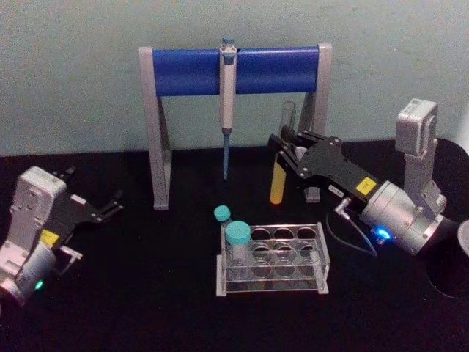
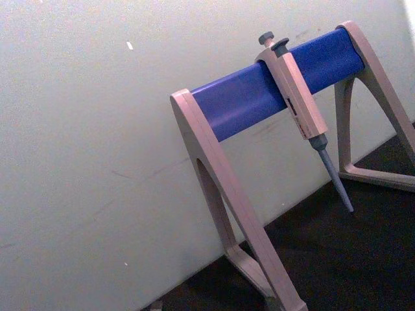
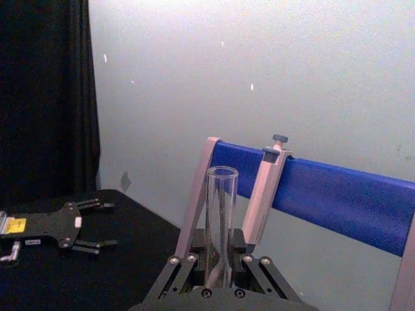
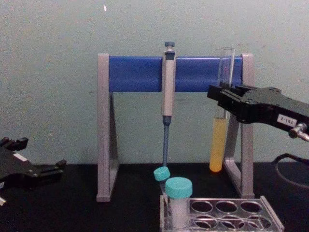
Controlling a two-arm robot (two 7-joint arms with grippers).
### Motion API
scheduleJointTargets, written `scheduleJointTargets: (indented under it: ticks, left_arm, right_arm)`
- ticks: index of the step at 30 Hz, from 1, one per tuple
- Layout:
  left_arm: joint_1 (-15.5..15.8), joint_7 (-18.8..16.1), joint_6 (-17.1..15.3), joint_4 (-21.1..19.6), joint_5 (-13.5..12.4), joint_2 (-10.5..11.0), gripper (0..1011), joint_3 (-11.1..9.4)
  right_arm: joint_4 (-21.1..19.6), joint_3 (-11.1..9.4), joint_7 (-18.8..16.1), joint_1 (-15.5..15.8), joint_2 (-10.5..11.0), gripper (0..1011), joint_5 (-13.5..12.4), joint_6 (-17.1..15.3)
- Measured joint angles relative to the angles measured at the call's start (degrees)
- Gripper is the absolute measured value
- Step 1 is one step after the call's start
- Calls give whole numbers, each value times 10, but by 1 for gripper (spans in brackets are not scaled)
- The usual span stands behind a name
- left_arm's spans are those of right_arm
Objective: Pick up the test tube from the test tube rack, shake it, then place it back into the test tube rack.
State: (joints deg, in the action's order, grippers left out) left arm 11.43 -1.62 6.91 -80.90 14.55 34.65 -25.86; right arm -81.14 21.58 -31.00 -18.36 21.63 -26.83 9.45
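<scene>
The work sits on a black table (image 1: 146, 293) against a pale green wall (image 1: 73, 73), with a dark curtain (image 3: 39, 97) hanging off to one side.

There is one pipette stand (image 1: 190, 70), a blue bar on two grey legs set close to the wall. One grey-blue pipette (image 1: 228, 81) hangs from the middle of its bar, tip down.

In front of the stand, toward the robot, is one test tube rack (image 1: 322, 253), low and clear. It holds two teal-capped tubes (image 1: 237, 235) at the end nearer the stand's left leg. The rest of its holes look vacant.

The one test tube (image 1: 277, 183) is out of the rack. It is held upright in the air just in front of the stand's right leg. Its open mouth is level with the blue bar and its yellow-orange liquid fills the lower part.

The right gripper (image 1: 282, 150) reaches in from beyond that right leg, its jaws clamped on the tube's clear upper half.

The left gripper (image 1: 110, 205) sits low, well out past the stand's left leg, with its jaws apart and nothing between them.
</scene>
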Motion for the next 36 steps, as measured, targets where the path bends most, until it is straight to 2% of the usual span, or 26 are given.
scheduleJointTargets:
  ticks: [17,23,27,36]
  left_arm:
    - [0,0,0,0,0,0,1010,0]
    - [0,0,0,0,0,0,1010,0]
    - [0,0,0,0,0,0,1009,0]
    - [0,0,0,0,0,0,1010,0]
  right_arm:
    - [2,-1,2,-1,0,230,0,0]
    - [-10,-10,14,10,6,229,4,-1]
    - [-26,-18,24,24,15,229,9,-5]
    - [-85,-36,39,78,43,230,12,-29]
